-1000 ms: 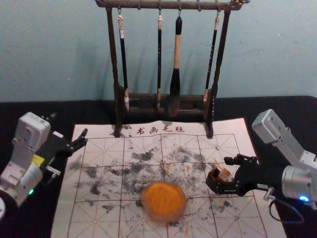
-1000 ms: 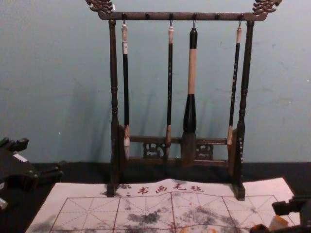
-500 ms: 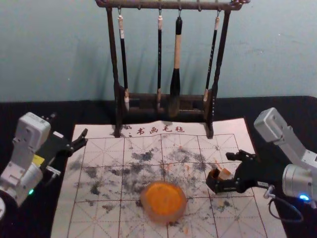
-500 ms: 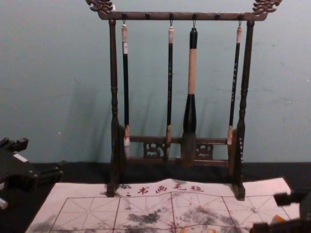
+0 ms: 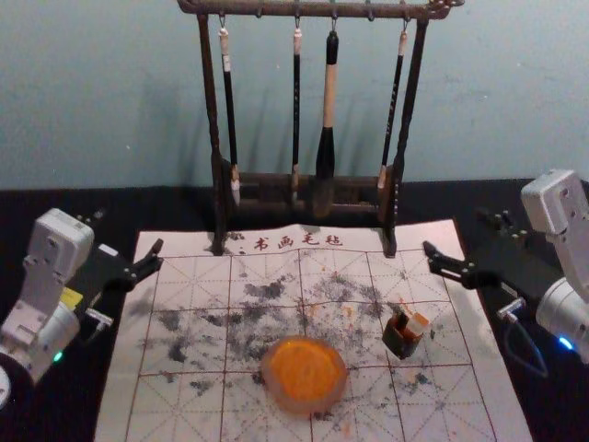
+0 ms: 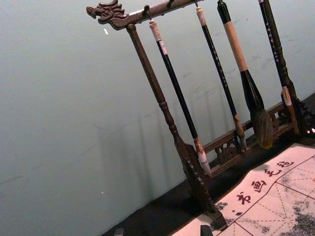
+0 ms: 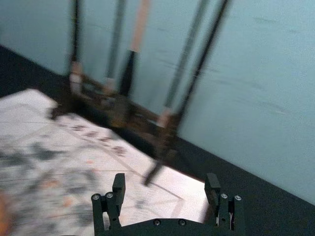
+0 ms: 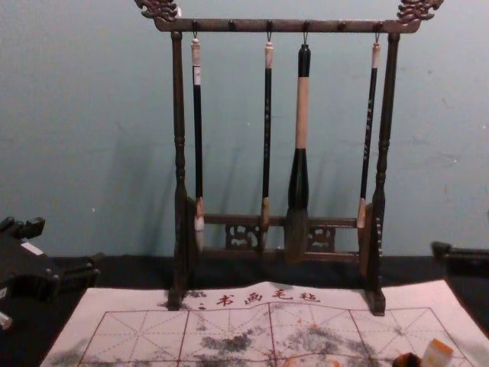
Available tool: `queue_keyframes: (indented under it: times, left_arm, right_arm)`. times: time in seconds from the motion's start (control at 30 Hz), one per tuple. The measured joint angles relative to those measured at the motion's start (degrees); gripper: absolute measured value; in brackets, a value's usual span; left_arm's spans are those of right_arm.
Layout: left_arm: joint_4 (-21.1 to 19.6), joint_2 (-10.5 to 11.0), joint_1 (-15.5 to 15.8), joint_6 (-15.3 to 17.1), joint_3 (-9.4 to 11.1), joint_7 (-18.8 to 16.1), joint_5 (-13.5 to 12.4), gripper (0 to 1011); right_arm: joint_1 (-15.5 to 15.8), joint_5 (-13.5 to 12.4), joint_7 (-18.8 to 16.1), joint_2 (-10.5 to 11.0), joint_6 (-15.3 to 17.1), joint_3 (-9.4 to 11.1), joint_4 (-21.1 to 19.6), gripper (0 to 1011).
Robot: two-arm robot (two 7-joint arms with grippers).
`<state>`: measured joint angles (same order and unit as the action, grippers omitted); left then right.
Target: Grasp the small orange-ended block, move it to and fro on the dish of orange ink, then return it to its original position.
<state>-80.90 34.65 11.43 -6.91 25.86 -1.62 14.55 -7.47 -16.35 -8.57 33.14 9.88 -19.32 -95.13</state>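
Observation:
The small block (image 5: pixel 418 323) leans in a small dark open box (image 5: pixel 401 343) on the mat, right of the dish of orange ink (image 5: pixel 304 368). In the chest view the block (image 8: pixel 437 353) shows its orange end up. My right gripper (image 5: pixel 455 230) stands open beyond the box and to its right, holding nothing; in the right wrist view the gripper (image 7: pixel 165 182) has a wide gap between its fingers. My left gripper (image 5: pixel 129 230) is parked open at the mat's far left corner, and the left wrist view catches the tips of the gripper (image 6: pixel 162 230).
A dark wooden rack (image 5: pixel 308 189) with several hanging brushes stands across the mat's far edge. The white gridded mat (image 5: pixel 184 401) carries grey and orange stains. A black cloth (image 5: pixel 55 207) surrounds the mat.
My right gripper has left the box and block, moving back toward the far right and higher. The block stays in the box. The left arm has not moved.

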Motion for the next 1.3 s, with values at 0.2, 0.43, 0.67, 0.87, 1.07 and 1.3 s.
queue_keyframes:
  times: [0.2, 0.43, 0.67, 0.87, 1.07, 1.3]
  left_arm:
    - [0.0, 0.0, 0.0, 0.0, 0.0, 0.0, 0.0, 1001]
    - [0.0, 0.0, 0.0, 0.0, 0.0, 0.0, 0.0, 1001]
    - [0.0, 0.0, 0.0, 0.0, 0.0, 0.0, 0.0, 1002]
    - [0.0, 0.0, 0.0, 0.0, 0.0, 0.0, 0.0, 1001]
    - [0.0, 0.0, 0.0, 0.0, 0.0, 0.0, 0.0, 1001]
    - [0.0, 0.0, 0.0, 0.0, 0.0, 0.0, 0.0, 1001]
  right_arm:
    - [1.96, 4.24, 7.17, -2.75, 1.11, 0.75, 0.85, 1000]
    - [3.89, 9.61, 12.04, -4.63, 1.26, -0.24, 2.24, 1000]
    - [4.47, 10.48, 12.93, -5.66, 1.61, -0.15, 2.82, 1000]
    - [4.41, 10.45, 12.86, -5.51, 1.61, -0.2, 2.74, 1000]
    - [4.34, 10.4, 12.76, -5.43, 1.6, -0.22, 2.69, 1000]
    - [4.3, 10.35, 12.66, -5.35, 1.58, -0.27, 2.65, 1000]
